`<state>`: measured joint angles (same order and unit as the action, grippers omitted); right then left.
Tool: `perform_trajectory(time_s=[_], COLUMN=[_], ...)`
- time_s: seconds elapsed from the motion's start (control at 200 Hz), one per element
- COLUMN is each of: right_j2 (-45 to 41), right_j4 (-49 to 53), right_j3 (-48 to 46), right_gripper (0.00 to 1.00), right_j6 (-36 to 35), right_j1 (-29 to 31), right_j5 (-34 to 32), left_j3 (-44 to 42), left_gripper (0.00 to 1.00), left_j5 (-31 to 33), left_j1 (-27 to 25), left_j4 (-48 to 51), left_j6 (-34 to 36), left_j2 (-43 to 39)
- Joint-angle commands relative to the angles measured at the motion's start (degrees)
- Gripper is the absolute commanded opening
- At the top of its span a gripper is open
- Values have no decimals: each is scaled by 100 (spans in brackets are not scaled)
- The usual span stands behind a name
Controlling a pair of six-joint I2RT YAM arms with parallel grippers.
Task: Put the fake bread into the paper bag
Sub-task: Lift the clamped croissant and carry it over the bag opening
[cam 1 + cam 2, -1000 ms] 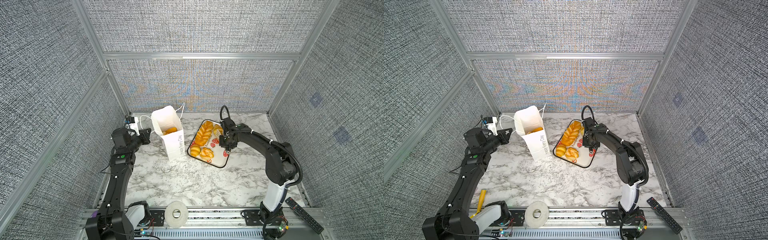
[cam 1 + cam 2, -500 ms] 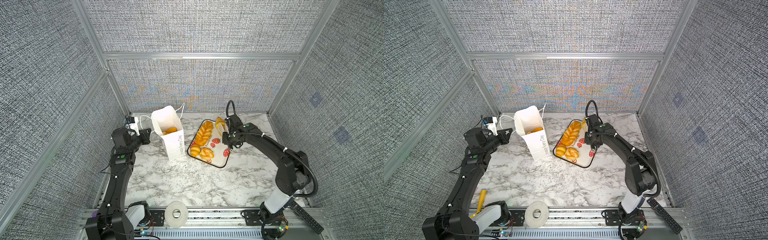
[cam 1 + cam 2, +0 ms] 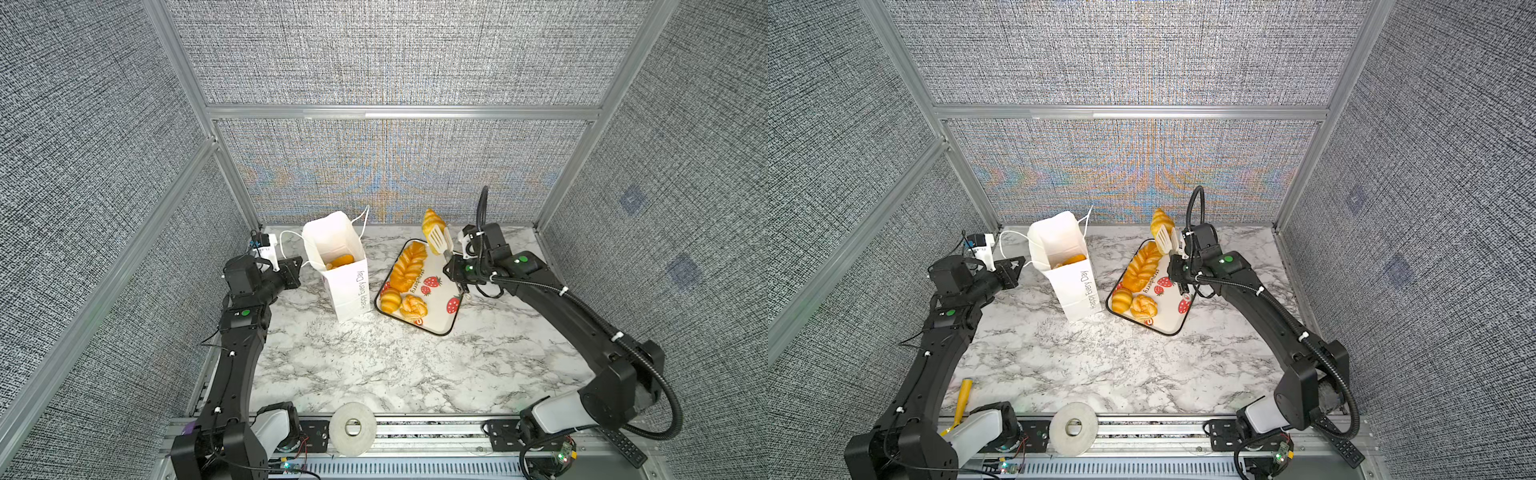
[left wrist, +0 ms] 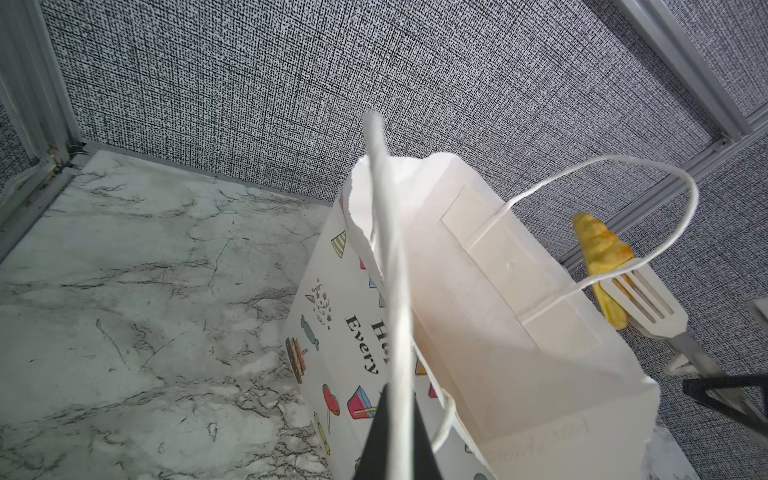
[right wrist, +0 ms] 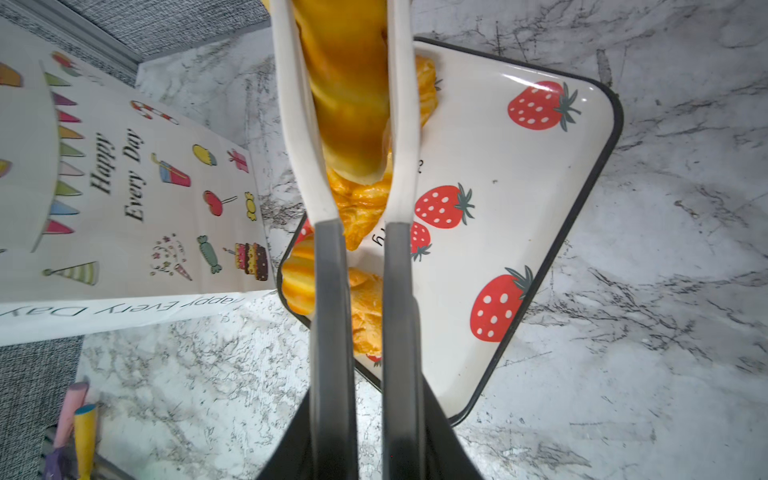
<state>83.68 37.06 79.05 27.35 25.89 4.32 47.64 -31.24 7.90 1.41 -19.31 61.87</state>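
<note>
My right end effector (image 3: 454, 266) clamps white tongs (image 3: 441, 240) that pinch 1 croissant (image 3: 430, 222) above the tray's (image 3: 441, 309) far end, beside the paper bag (image 3: 351, 291). My left end effector (image 3: 294, 270) is pressed together on the bag's cord handle (image 4: 395, 291).

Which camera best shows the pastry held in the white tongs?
The left wrist view: the croissant is sharp, ridges plain, crossed only by the paper bag's thin cord and the white tongs. Both top views show it small, half behind the tongs. The right wrist view gives a blurred close-up, cut off by the frame.
</note>
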Motion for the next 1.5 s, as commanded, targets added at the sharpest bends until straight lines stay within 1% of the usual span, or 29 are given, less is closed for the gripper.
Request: perform_trajectory(time_s=[0.0, 0.155, 0.725, 1.125, 1.496], right_j2=[-179, -361, -607, -152, 525], right_j4=[-422, -540, -907, -950, -773], right_j3=[-1, 96, 512, 1130, 1807], right_gripper=[29, 29, 30, 30, 31], right_j6=[16, -28, -354, -554, -743], right_j1=[84, 316, 1404, 1975, 2427], right_j5=[199, 210, -142, -83, -93], left_j3=[1, 7, -4, -8, 7], left_gripper=[0, 0, 0, 0, 0], left_j5=[-42, -40, -42, -45, -48], left_j1=[1, 5, 1, -3, -4], left_j4=[-73, -71, -75, -71, -71], left_j6=[40, 25, 29, 25, 29], left_j2=[7, 4, -1, 7, 15])
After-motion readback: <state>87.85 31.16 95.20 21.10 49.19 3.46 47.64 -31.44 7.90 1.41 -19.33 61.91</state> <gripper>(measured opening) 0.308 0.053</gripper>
